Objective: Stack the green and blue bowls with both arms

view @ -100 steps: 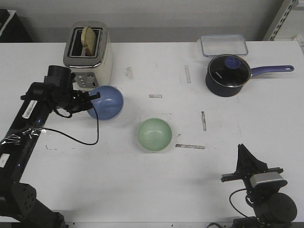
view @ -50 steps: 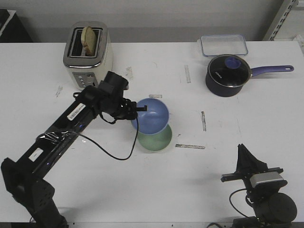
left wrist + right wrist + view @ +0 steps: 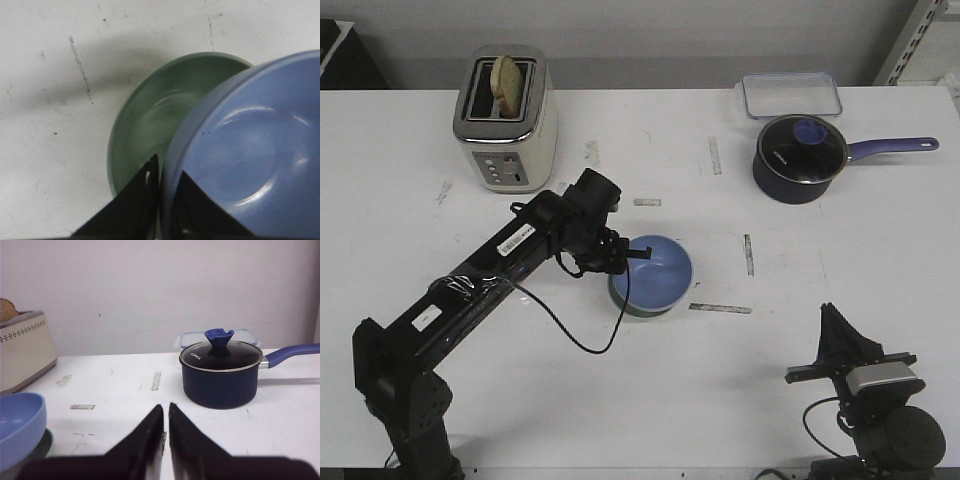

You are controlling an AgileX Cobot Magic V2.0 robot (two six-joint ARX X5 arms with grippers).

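Note:
My left gripper (image 3: 628, 258) is shut on the back-left rim of the blue bowl (image 3: 658, 273) and holds it over the green bowl (image 3: 620, 298), of which only a sliver shows under it. In the left wrist view the blue bowl (image 3: 250, 155) covers the right part of the green bowl (image 3: 155, 120), with my left gripper (image 3: 167, 172) pinching the blue rim, one finger inside and one outside. I cannot tell whether the blue bowl rests in the green one. My right gripper (image 3: 840, 335) is shut and empty near the table's front right; in its own view (image 3: 166, 410) it points at the saucepan.
A toaster (image 3: 506, 117) with a slice of bread stands at the back left. A dark blue saucepan (image 3: 802, 157) with a glass lid stands at the back right, with a clear lidded container (image 3: 791, 95) behind it. Tape marks dot the white table (image 3: 620, 400).
My left arm has carried the blue bowl from beside the toaster rightward and toward me, to over the green bowl. The right arm has not moved.

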